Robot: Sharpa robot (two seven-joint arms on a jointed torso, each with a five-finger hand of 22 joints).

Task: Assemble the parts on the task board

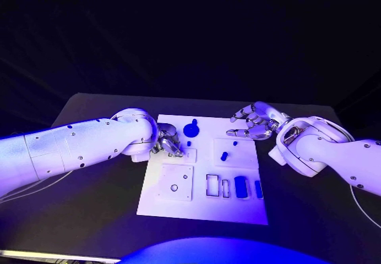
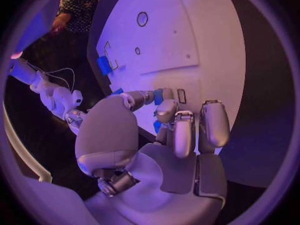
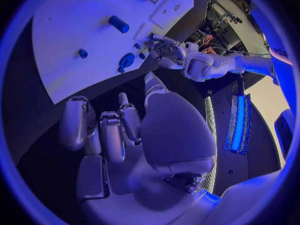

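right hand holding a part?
No. In the head view the right hand hovers over the task board's far right corner, fingers spread, nothing in them.

Right hand empty, fingers apart, near task board, left hand at board's edge beside blue parts

Both arms are smooth white shells dotted with small dark screws; thin cables trail beside each. The left hand and right hand are silver metal, with what may be paler pads on the fingers.
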